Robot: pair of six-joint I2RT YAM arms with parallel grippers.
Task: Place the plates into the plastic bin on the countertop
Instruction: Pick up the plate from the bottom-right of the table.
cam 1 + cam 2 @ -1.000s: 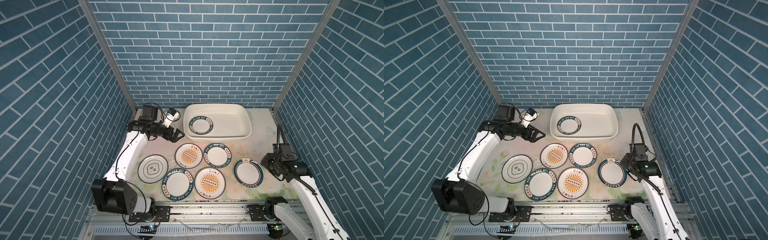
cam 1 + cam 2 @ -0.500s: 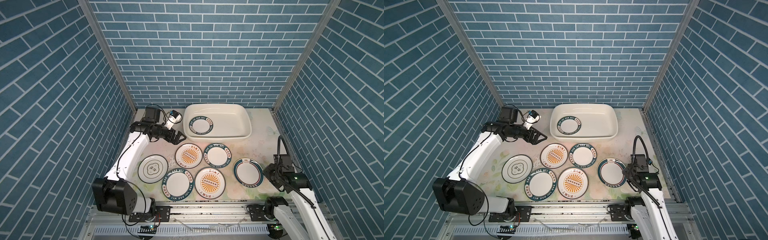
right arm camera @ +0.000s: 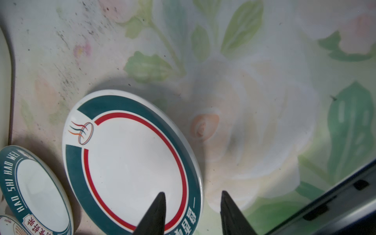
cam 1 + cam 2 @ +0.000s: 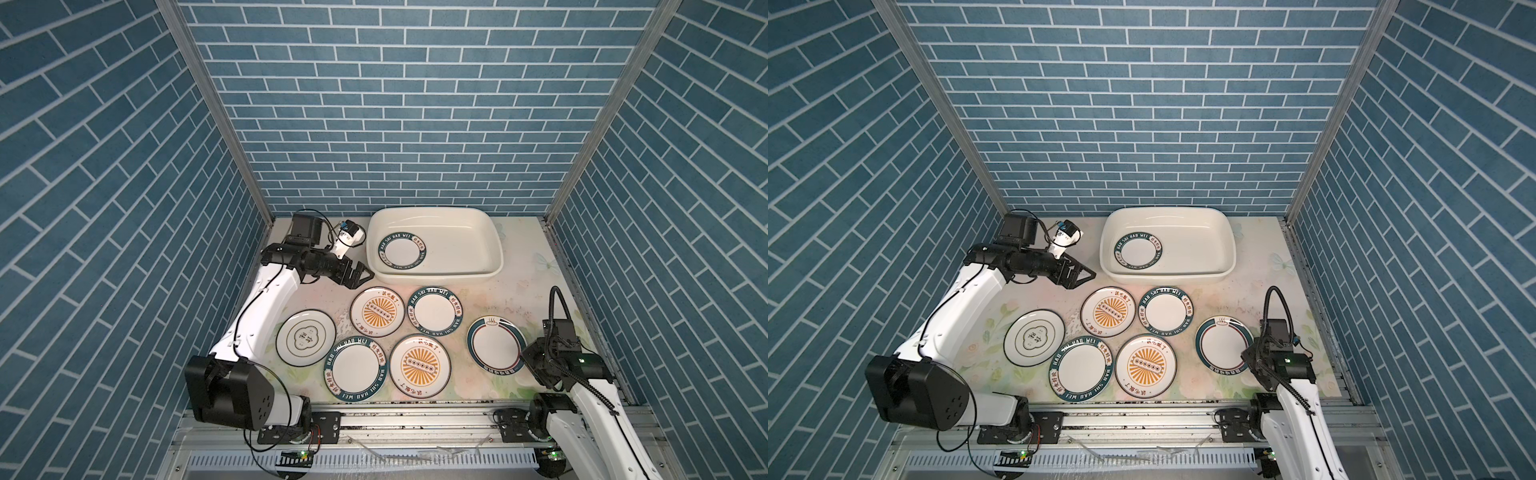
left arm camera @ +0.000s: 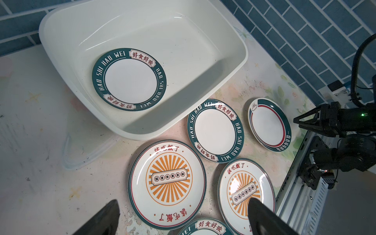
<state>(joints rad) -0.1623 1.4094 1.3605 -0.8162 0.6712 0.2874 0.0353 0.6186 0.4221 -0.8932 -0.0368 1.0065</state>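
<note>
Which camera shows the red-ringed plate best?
The right wrist view: the red-ringed plate fills much of the frame, logo and rings sharp, right claw astride its rim. Both top views show it small, its edge partly hidden; the left wrist view shows it whole but farther off.

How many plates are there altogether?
7. One teal-lettered plate lies in the bin. On the countertop: the cloud-emblem plate, the far sunburst plate, the near sunburst plate, the far lettered plate, the near lettered plate and the red-ringed plate. None appears hidden.
</note>
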